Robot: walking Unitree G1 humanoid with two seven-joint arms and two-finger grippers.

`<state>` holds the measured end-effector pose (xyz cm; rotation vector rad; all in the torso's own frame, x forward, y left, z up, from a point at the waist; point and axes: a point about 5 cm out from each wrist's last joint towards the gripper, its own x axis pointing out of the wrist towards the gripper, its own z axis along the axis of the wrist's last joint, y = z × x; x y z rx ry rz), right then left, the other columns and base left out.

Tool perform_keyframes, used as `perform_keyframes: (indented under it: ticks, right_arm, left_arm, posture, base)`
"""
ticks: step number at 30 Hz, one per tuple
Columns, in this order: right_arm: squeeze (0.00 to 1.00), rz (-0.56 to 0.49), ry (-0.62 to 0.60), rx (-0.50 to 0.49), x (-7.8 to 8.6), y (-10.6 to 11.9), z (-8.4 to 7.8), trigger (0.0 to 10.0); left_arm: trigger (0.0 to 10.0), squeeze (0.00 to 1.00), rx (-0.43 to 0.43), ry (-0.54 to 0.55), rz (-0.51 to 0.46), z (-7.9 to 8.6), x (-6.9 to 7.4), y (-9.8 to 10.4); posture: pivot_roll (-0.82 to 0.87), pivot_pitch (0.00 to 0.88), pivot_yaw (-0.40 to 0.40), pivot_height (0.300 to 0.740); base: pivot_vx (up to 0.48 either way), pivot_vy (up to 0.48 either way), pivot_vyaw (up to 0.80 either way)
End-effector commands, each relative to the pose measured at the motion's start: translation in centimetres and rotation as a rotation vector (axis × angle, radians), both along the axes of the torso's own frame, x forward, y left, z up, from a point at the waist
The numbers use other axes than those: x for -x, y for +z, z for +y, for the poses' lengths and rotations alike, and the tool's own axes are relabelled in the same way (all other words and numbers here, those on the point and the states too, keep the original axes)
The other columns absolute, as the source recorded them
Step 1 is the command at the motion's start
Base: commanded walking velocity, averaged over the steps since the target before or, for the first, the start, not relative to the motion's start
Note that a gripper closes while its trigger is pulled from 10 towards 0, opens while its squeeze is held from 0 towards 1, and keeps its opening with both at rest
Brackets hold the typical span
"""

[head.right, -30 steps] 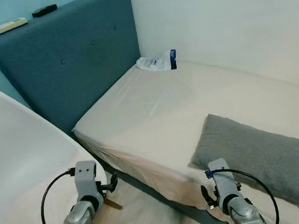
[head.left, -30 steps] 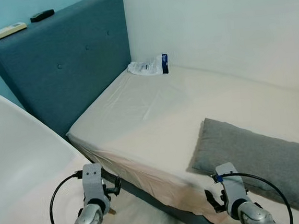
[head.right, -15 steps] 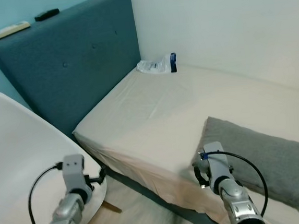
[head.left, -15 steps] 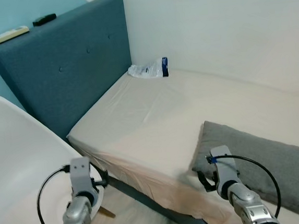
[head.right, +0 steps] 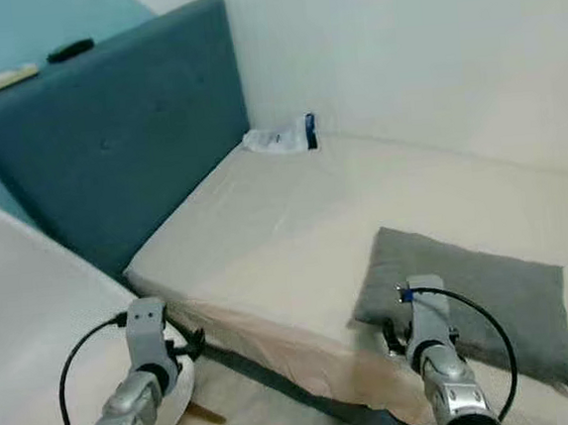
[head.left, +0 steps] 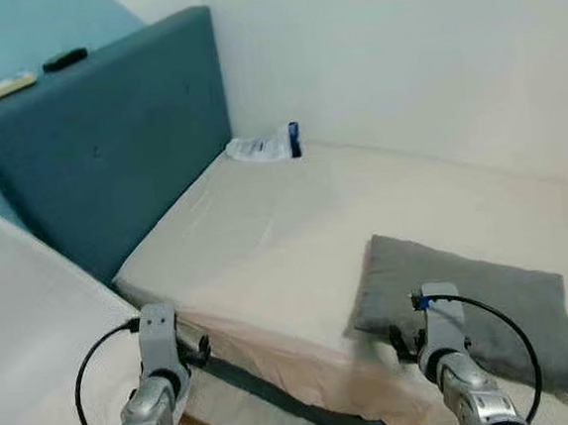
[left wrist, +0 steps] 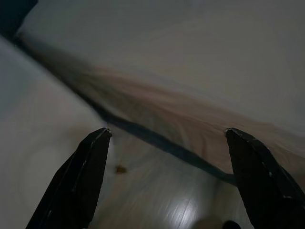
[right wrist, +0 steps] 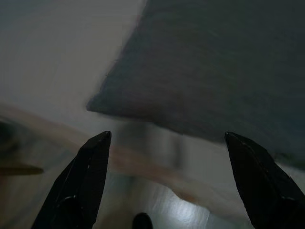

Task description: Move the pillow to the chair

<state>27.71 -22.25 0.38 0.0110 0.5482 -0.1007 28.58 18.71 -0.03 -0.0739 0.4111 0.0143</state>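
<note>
Lying just ahead of the wide-open right tool [right wrist: 167,138], the pillow [head.left: 471,305] is stretching crosswise, nearer it than the left.

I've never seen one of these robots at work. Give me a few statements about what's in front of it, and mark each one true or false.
1. The grey pillow lies on the bed. True.
2. The right gripper is clamped on the pillow. False: its jaws are open, just short of the pillow's near edge.
3. A plastic packet lies by the blue headboard. True.
4. The white chair is on the robot's right. False: it is on its left.
5. The left gripper holds a remote. False: its jaws are open and empty.
</note>
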Motion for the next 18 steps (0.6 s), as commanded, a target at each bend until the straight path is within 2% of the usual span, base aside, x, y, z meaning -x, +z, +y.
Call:
perform_keyframes:
  ticks: [1,13,18]
  right_arm:
    - [0.00,0.013,-0.008,-0.008,0.2,-0.3,-0.2,10.0]
    - [0.00,-0.048,0.020,0.014,-0.7,0.6,-0.4,10.0]
    - [0.00,-0.061,0.048,0.022,-1.2,0.9,0.0,10.0]
  left_arm:
    - [10.0,0.00,-0.008,-0.012,0.010,0.1,-0.2,0.0]
    - [10.0,0.00,-0.022,-0.009,0.009,0.1,-0.1,-0.1]
    - [10.0,0.00,-0.057,0.012,0.006,0.5,-0.2,0.0]
  posture:
    - [-0.09,0.000,0.029,0.740]
    - [-0.09,0.000,0.042,0.740]
    - [-0.09,0.000,0.041,0.740]
  base:
    - [0.000,0.000,-0.80]
    - [0.000,0.000,-0.80]
    - [0.000,0.000,-0.80]
